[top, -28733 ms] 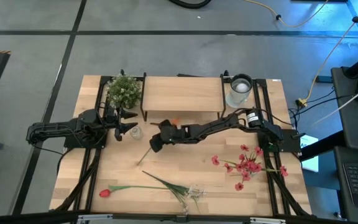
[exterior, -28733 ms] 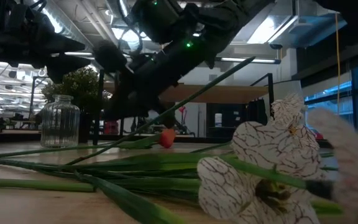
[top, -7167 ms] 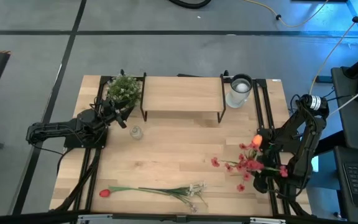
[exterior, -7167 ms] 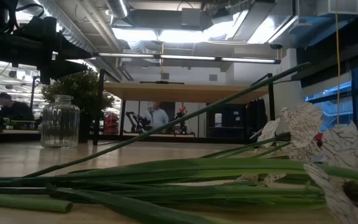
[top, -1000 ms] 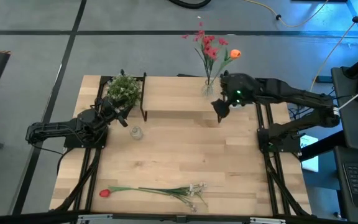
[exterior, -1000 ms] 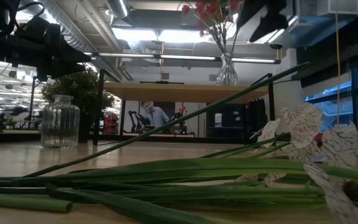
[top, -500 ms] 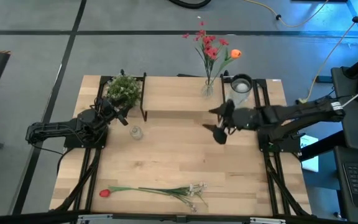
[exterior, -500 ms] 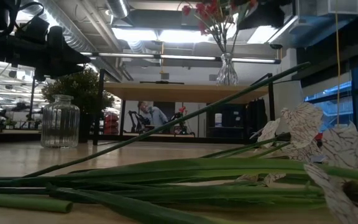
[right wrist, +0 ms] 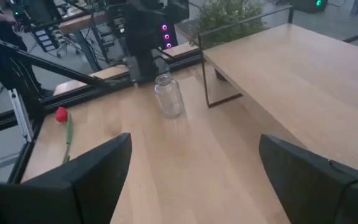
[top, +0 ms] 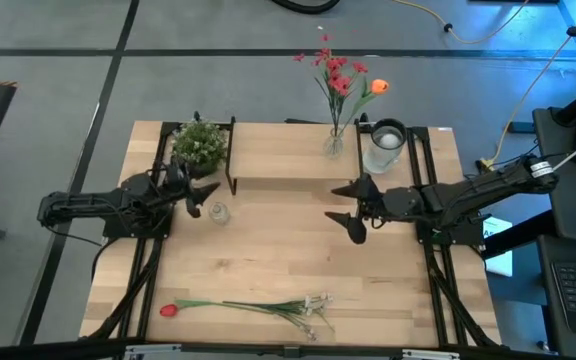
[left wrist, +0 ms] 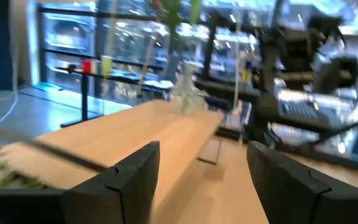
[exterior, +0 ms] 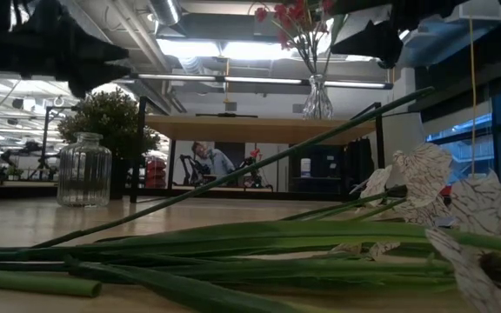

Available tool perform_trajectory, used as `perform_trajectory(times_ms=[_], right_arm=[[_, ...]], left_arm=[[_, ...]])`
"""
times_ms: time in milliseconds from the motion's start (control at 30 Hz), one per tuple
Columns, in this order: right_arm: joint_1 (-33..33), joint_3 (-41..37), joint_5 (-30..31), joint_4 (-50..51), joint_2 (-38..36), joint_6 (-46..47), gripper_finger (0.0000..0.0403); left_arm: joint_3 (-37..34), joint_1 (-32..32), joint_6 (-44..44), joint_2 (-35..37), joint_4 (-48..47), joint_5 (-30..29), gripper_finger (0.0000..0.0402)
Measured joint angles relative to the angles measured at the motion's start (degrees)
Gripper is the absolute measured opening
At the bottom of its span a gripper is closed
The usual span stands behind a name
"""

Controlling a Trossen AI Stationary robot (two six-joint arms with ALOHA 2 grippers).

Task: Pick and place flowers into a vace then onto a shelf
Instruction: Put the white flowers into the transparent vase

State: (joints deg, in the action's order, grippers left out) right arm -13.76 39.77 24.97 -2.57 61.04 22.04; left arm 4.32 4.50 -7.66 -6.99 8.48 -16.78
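Note:
A clear vase [top: 334, 143] stands on the right end of the shelf [top: 293, 150], with a red spray and an orange tulip [top: 343, 78] in it; the low view shows the vase [exterior: 317, 96] too. A red tulip [top: 168, 310] and a white-blossom sprig [top: 313, 310] lie flat by the table's near edge. My right gripper [top: 346, 208] hovers open in front of the shelf's right end, pointing toward the table's left. My left gripper [top: 205, 197] hovers open at the shelf's left end, beside a small ribbed glass jar [top: 218, 212].
A bushy potted plant [top: 200, 143] stands at the shelf's left end, and a large glass jar [top: 385, 145] at its right end. In the low view, stems [exterior: 233, 235] and white blossoms [exterior: 416, 174] fill the foreground. Bare wood lies between the shelf and the flowers.
My right gripper has come away from beside the vase on the shelf, moving toward the table's near edge and tipping from pointing down to nearly level; it stays open. The vase and its flowers have been set on the shelf. My left gripper has risen a little and swung slightly.

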Motion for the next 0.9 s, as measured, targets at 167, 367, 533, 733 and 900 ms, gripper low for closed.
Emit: perform_trajectory(times_ms=[167, 367, 533, 733, 900], right_arm=[[0.0, 0.0, 0.0, 1.5, 0.0, 0.2, 0.0353], [0.0, 0.0, -5.0, 8.1, -0.4, 3.4, 0.0353], [0.0, 0.0, -10.2, 15.3, -1.0, 7.8, 0.0353], [-0.2, 0.0, -10.6, 18.1, -1.0, 8.1, 0.0353], [-0.2, 0.0, -10.6, 18.2, -1.0, 5.9, 0.0353]], left_arm=[[8.9, -4.6, 5.0, -14.8, -0.2, 0.0, 0.0235], [26.4, -11.7, 8.9, -36.4, -8.6, 0.0, 0.0235], [40.8, -18.7, 7.9, -52.9, -18.0, 0.0, 0.0235], [51.2, -25.7, 0.4, -69.3, -24.5, 5.1, 0.0235], [55.9, -31.7, -6.5, -80.4, -23.9, 7.5, 0.0235]])
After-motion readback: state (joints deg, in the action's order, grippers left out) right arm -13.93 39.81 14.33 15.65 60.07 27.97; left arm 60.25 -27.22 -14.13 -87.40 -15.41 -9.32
